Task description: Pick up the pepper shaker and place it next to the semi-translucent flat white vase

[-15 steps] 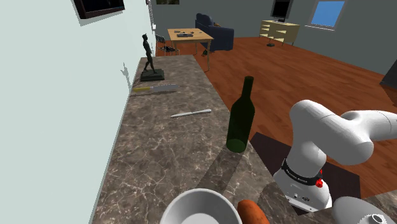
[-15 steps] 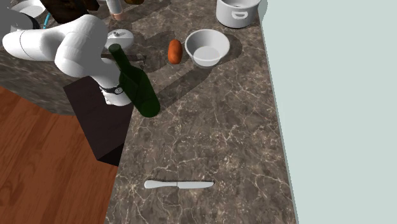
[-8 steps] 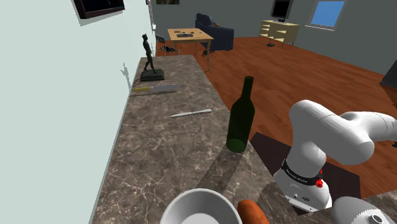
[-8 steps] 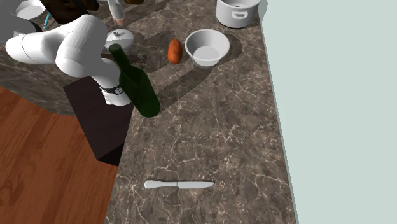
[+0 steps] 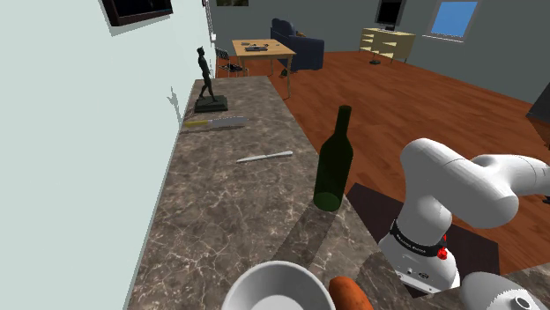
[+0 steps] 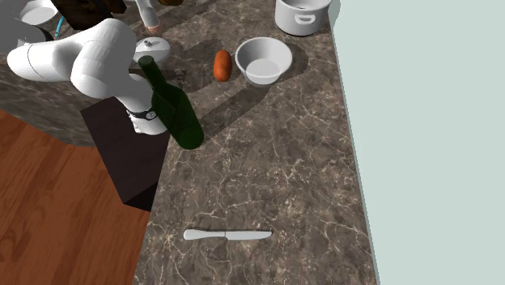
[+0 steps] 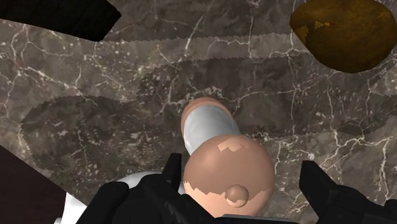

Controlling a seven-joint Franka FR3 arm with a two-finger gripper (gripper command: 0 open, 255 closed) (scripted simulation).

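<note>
Black gripper [image 7: 243, 175] on my arm, jaws open, straddling the pepper shaker [image 7: 226, 162]. I see a peach rounded cap on a pale grey body, standing on the dark veined marble counter [image 7: 95, 114]. One finger [image 7: 170, 181] sits close against the cap and the other stands clear, so nothing is clasped. Beyond the shaker lies a mottled brown rounded object [image 7: 340, 28]. In the second exterior view, a dark green bottle [image 6: 174, 105] stands by the arm's base. An orange oblong item [image 6: 222, 65] lies at one o'clock from it, with a white bowl [image 6: 263, 59] just beside that at three o'clock. A pale knife [image 6: 227, 235] lies well apart, at five o'clock from the bottle.
</note>
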